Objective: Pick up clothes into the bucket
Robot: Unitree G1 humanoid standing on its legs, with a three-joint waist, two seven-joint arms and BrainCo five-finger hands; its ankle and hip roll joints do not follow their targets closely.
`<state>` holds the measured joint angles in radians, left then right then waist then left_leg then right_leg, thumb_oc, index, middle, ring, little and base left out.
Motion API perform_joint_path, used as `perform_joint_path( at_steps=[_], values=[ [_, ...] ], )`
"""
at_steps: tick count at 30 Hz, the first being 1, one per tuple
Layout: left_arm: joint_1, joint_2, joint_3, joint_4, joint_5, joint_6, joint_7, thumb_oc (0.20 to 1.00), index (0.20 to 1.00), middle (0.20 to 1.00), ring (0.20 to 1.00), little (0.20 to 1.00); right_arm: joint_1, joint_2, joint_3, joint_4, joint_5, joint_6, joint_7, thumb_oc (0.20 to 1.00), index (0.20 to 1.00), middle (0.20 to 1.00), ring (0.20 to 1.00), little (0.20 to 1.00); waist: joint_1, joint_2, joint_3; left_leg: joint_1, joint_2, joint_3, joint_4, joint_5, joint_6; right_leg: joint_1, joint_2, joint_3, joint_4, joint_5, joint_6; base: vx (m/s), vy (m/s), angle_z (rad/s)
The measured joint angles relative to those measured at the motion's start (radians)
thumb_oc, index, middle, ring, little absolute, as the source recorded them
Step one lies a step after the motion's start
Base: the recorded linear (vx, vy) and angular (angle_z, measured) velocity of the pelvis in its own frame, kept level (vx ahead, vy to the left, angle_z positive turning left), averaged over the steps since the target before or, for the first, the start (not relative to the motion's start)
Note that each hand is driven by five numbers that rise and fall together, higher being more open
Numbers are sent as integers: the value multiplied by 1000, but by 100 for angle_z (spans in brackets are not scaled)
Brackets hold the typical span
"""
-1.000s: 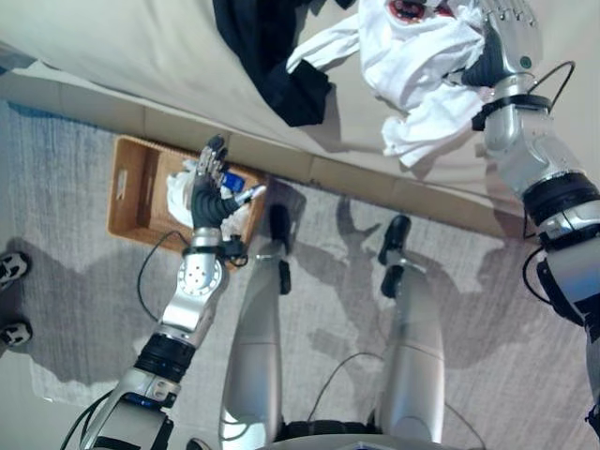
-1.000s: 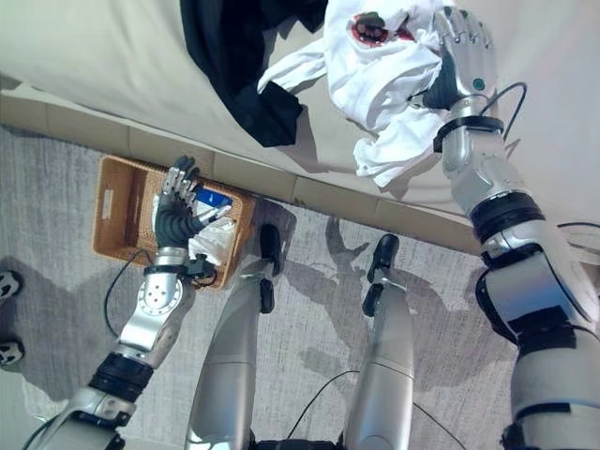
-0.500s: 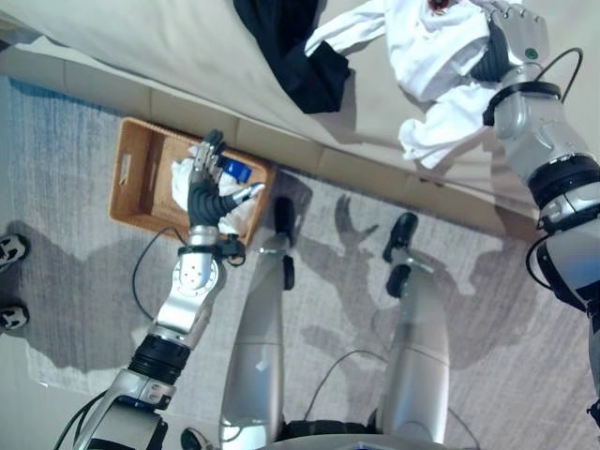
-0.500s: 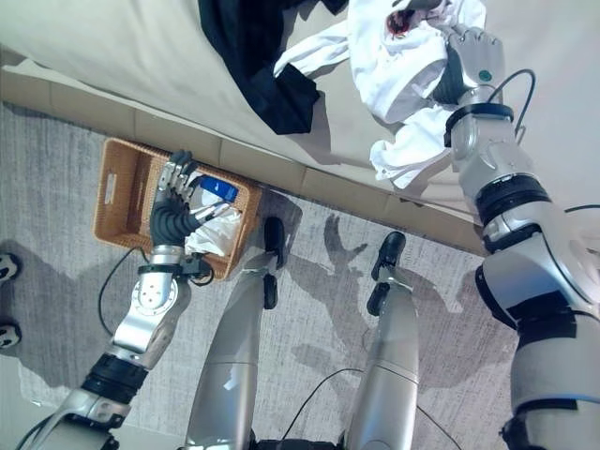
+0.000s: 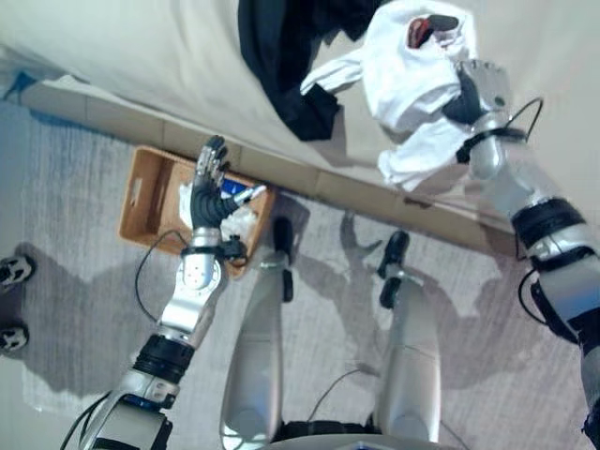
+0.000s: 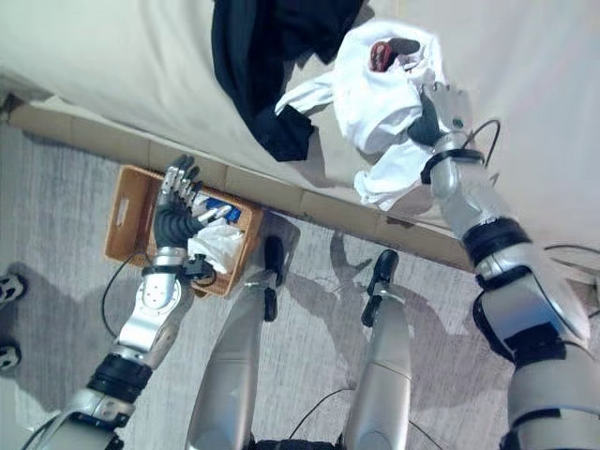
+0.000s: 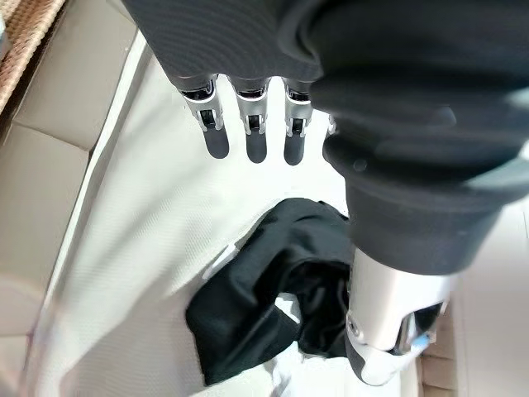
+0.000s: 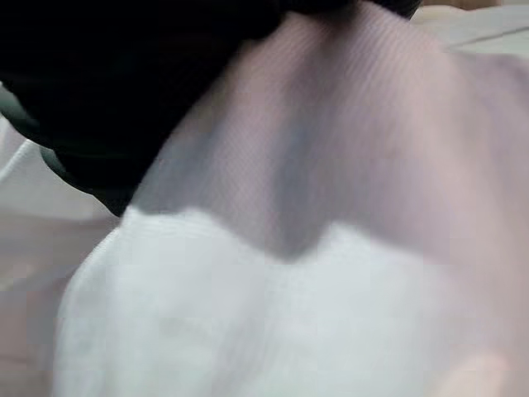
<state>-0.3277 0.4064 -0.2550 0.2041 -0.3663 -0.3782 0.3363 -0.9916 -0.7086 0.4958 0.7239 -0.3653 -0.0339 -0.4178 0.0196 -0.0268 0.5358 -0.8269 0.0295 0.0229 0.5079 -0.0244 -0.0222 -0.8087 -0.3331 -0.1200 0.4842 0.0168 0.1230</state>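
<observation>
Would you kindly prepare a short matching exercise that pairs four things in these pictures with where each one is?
Things:
1. white garment
2. black garment
3. wicker basket
4. left hand

Places:
A. on the grey carpet beside the bed
B. raised with straight fingers over the basket
C. gripped by the right hand above the bed
D. lying loose on the beige bedcover

Pairs: 1-C, 2-D, 3-A, 4-B

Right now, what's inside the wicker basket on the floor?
The basket holds crumpled white cloth and something blue. The left hand hovering above covers part of the contents.
</observation>
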Motion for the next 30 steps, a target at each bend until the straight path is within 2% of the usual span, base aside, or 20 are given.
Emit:
perform_joint_path(
  at_steps=[2,3,6,7,9,10,14,17,20,24,28,30],
  values=[
    [8,-3,2,21,0,0,0,1000,1000,1000,1000,1000,48,8,-21,-34,9,-7,-1,200,200,200,200,200,-8,-6,-2,35,0,-3,-20,-2,-3,42,2,-8,-27,1,3,28,-15,-1],
    [9,-16,3,54,0,2,1,1000,1000,1000,1000,1000,128,29,-98,-86,31,-17,-7,200,200,200,200,200,-8,-14,-3,81,1,1,-49,0,-1,92,1,-14,-65,8,3,44,-21,-4],
    [24,-19,12,70,1,6,6,1000,1000,1000,1000,1000,234,61,-153,-161,68,-30,-5,200,200,200,200,200,-35,-29,-2,174,7,5,-93,4,4,192,11,-28,-127,27,9,95,-54,-3],
    [28,-21,13,78,2,7,7,1000,1000,1000,1000,1000,263,69,-169,-185,77,-35,-5,200,200,200,200,200,-26,-30,-4,192,8,6,-103,4,4,213,14,-30,-144,32,7,101,-51,-13],
    [35,-25,37,99,3,15,6,1000,1000,1000,1000,1000,342,99,-194,-253,131,-75,4,200,200,200,200,200,-40,-45,-12,271,20,16,-148,3,4,291,29,-33,-201,38,9,116,-59,-15],
    [47,-27,44,99,4,17,5,1000,1000,1000,1000,1000,365,99,-202,-281,144,-84,9,200,200,200,200,200,-33,-48,-15,286,21,17,-159,6,2,307,33,-36,-217,44,7,105,-53,-14],
    [70,-27,53,100,3,21,-24,1000,1000,1000,1000,1000,450,102,-220,-337,244,-143,91,200,200,200,200,200,-38,-76,-47,387,36,30,-230,16,-15,409,55,-46,-301,69,13,102,-37,-10],
    [78,-32,65,101,4,22,-44,1000,1000,1000,1000,1000,483,100,-248,-365,283,-151,139,200,200,200,200,200,-38,-84,-53,452,38,31,-268,24,-17,476,62,-56,-345,82,10,76,-5,-1],
    [105,-31,90,101,3,22,-56,1000,1000,1000,1000,1000,520,98,-284,-408,314,-172,162,200,200,200,200,200,-46,-91,-103,502,39,42,-310,25,-18,522,66,-57,-387,86,14,100,-9,-7],
    [112,-21,98,100,50,36,-76,1000,1000,1000,1000,1000,521,61,-309,-479,344,-179,201,200,200,200,200,200,-59,-92,-111,583,39,55,-342,26,-19,599,73,-58,-418,89,15,118,-18,-5],
    [116,20,86,97,80,41,-103,1000,1000,1000,1000,1000,521,21,-317,-549,384,-201,244,200,200,200,200,200,-74,-98,-199,619,48,61,-371,25,-20,630,85,-58,-449,89,15,92,-12,-7],
    [115,30,80,82,80,45,-123,1000,1000,1000,1000,1000,519,7,-317,-593,454,-201,296,200,200,200,200,200,-85,-100,-232,676,54,71,-406,29,-29,676,93,-59,-470,89,15,87,-14,-9]
  ],
)
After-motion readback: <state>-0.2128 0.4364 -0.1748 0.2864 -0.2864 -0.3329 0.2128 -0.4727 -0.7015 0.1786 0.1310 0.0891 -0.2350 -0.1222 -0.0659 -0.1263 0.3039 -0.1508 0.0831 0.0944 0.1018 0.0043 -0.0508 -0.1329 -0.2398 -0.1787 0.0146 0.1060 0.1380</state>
